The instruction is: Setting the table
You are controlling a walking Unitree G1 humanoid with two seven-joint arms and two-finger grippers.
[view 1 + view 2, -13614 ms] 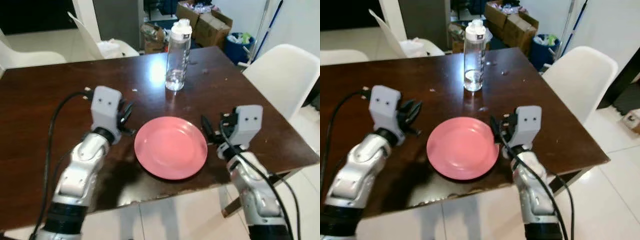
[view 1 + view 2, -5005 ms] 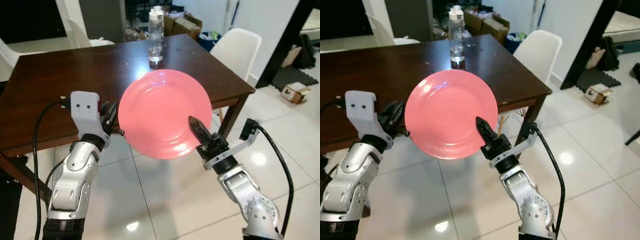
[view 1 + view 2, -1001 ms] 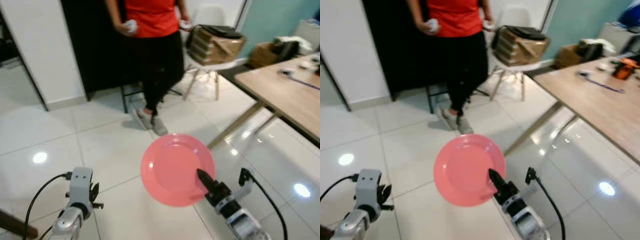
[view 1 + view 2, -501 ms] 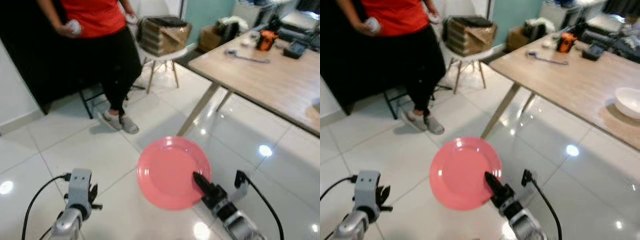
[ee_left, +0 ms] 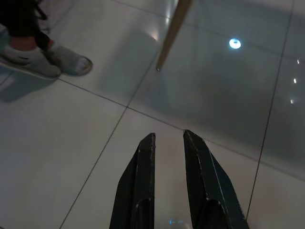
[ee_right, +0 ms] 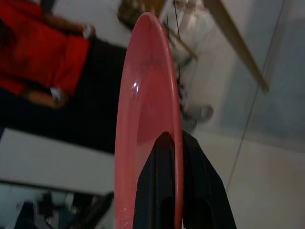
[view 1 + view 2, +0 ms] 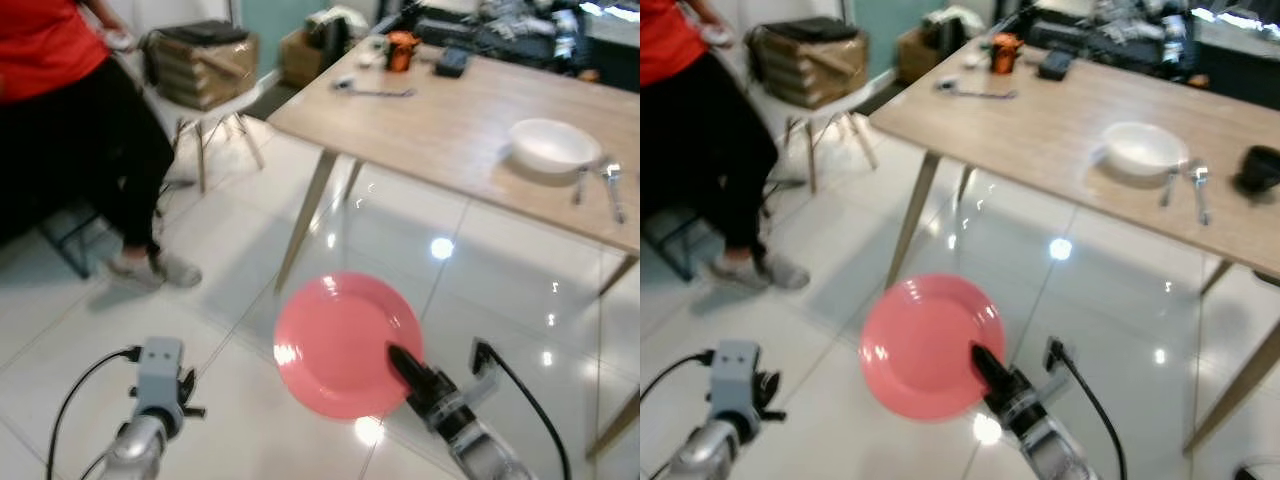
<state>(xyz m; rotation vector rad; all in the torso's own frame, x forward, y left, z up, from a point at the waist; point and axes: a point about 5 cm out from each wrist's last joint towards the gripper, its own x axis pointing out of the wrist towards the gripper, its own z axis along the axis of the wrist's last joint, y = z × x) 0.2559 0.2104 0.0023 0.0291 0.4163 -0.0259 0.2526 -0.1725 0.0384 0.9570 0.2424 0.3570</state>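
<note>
Plate (image 7: pixel 345 343) in transit, not yet placed: it is held up over the white tiled floor (image 7: pixel 230 250), short of the light wooden table (image 7: pixel 470 130), so the carry part is judged under way and the put-down is left. The right gripper (image 7: pixel 404 367) is clamped on the plate's lower right rim; in the right wrist view the two black fingers (image 6: pixel 159 191) are seen pinching the rim from both sides, one finger on each face. The plate is pink, round, plain, with a shallow well and a raised lip, and glossy with a small highlight near its left edge; it looks empty and clean. It is tilted up steeply, face toward the camera, not flat. On the table a white bowl (image 7: pixel 552 146) is already set, with cutlery (image 7: pixel 597 187) just beside it, blurred, so the exact pieces cannot be told. At the far end of the table an orange object (image 7: pixel 402 50) and dark clutter are seen. The left gripper (image 5: pixel 170 186) hangs low and idle over the floor, fingers slightly parted and holding nothing. A person in a red top and black trousers (image 7: pixel 70 120) stands at the left, well apart from the plate, near a white chair stacked with boxes (image 7: pixel 200 60). Remaining work is judged to be: reaching the table, levelling the plate, setting it down near the bowl, release.
</note>
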